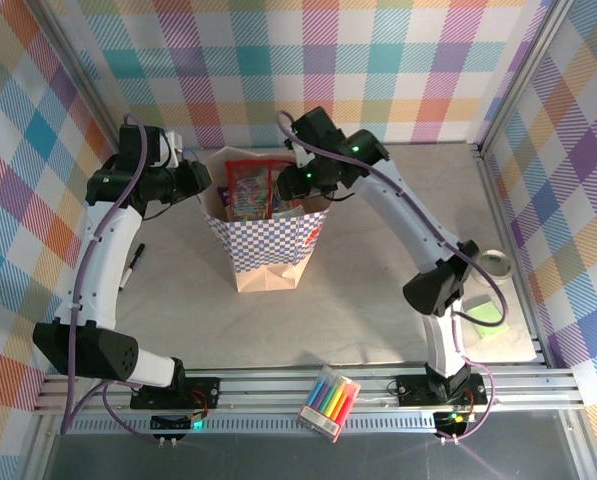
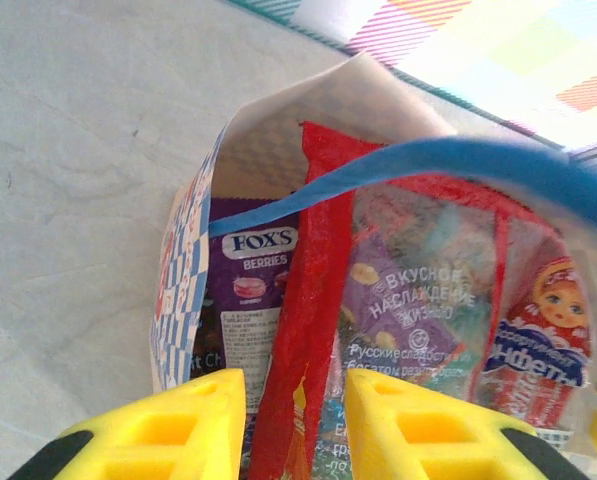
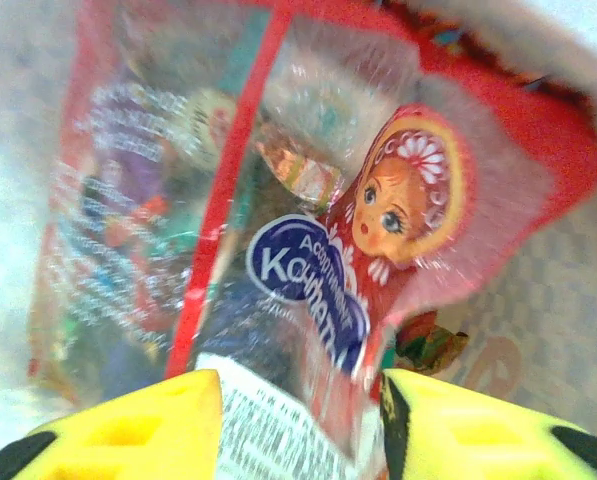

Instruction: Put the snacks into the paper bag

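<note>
Glossy red film of the candy packet (image 3: 398, 230) looks light, crinkly and slippery to us; it stands inside the paper bag (image 1: 268, 255), so we would pinch its sealed top edge. Fingers of our right gripper (image 3: 293, 400) stand apart around it; those of the left gripper (image 2: 293, 400) stand apart too

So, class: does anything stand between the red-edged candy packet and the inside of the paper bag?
Nothing visible does. The candy packet already stands in the open mouth of the paper bag, beside a purple packet. A blue handle arches across that mouth but leaves the packet's way down free.
</note>
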Controlling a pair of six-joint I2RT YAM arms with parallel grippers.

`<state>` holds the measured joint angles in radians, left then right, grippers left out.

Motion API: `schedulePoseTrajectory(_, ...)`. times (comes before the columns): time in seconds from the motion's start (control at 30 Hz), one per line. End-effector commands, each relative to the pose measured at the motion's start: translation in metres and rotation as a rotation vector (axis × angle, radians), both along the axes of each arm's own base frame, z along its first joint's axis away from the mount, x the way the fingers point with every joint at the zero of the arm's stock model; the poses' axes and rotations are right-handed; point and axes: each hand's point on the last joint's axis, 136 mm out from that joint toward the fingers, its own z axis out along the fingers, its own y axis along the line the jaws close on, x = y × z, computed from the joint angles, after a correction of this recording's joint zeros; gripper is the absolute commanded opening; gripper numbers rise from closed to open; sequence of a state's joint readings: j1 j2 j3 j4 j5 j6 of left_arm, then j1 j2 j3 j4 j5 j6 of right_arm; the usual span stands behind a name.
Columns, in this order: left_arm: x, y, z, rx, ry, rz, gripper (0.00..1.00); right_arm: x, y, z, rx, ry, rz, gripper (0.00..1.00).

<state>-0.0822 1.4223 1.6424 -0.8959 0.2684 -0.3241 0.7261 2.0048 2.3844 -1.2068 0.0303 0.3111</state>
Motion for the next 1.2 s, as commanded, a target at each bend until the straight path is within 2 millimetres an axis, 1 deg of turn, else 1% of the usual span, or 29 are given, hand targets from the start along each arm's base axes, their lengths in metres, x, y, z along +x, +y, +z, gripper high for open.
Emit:
schedulePoseTrajectory(0.0,0.0,0.006,0.009,0.017,-0.002,0.014,0.33,-0.013,-0.027,0.056,0.055,-0.107,-0.077,0.53)
schedulePoseTrajectory(0.13,0.0,0.009,0.01,0.037,-0.003,0.019,0.33,-0.022,-0.051,0.075,0.049,-0.155,-0.144,0.54)
schedulePoseTrajectory(0.27,0.001,0.012,0.008,0.053,0.005,0.025,0.32,-0.03,-0.071,0.085,0.049,-0.189,-0.201,0.56)
schedulePoseTrajectory(0.33,0.001,0.012,0.007,0.053,0.009,0.029,0.32,-0.031,-0.085,0.086,0.024,-0.208,-0.25,0.59)
schedulePoseTrajectory(0.43,0.002,0.011,0.007,0.048,0.007,0.029,0.32,-0.029,-0.098,0.08,-0.029,-0.227,-0.296,0.62)
schedulePoseTrajectory(0.47,0.002,0.01,0.008,0.047,0.006,0.027,0.32,-0.028,-0.099,0.077,-0.037,-0.225,-0.298,0.63)
schedulePoseTrajectory(0.6,0.005,0.01,0.008,0.047,0.005,0.029,0.31,-0.017,-0.088,0.062,-0.06,-0.194,-0.275,0.64)
schedulePoseTrajectory(0.7,0.007,0.01,0.007,0.044,0.002,0.027,0.31,-0.001,-0.078,0.049,-0.075,-0.172,-0.269,0.65)
schedulePoseTrajectory(0.8,0.009,0.01,0.006,0.047,-0.001,0.027,0.31,0.018,-0.067,0.039,-0.049,-0.141,-0.268,0.64)
schedulePoseTrajectory(0.83,0.011,0.01,0.007,0.05,-0.002,0.027,0.31,0.025,-0.065,0.036,-0.045,-0.133,-0.279,0.6)
schedulePoseTrajectory(0.87,0.012,0.01,0.006,0.051,-0.002,0.024,0.3,0.031,-0.064,0.032,-0.047,-0.124,-0.286,0.54)
schedulePoseTrajectory(0.9,0.015,0.009,0.006,0.052,-0.002,0.021,0.28,0.039,-0.064,0.031,-0.047,-0.122,-0.294,0.44)
schedulePoseTrajectory(0.93,0.017,0.009,0.006,0.052,-0.001,0.019,0.24,0.044,-0.062,0.03,-0.046,-0.121,-0.296,0.28)
schedulePoseTrajectory(1.0,0.022,0.006,0.007,0.045,-0.001,0.006,0.15,0.051,-0.056,0.038,-0.021,-0.138,-0.276,0.02)
schedulePoseTrajectory(1.03,0.025,0.004,0.008,0.038,-0.001,-0.001,0.1,0.052,-0.053,0.045,-0.002,-0.156,-0.263,0.0)
schedulePoseTrajectory(1.07,0.028,0.002,0.011,0.031,-0.004,-0.01,0.07,0.053,-0.05,0.053,0.022,-0.176,-0.252,0.0)
schedulePoseTrajectory(1.17,0.034,-0.009,0.028,0.003,-0.03,-0.049,0.02,0.052,-0.044,0.094,0.119,-0.276,-0.209,0.0)
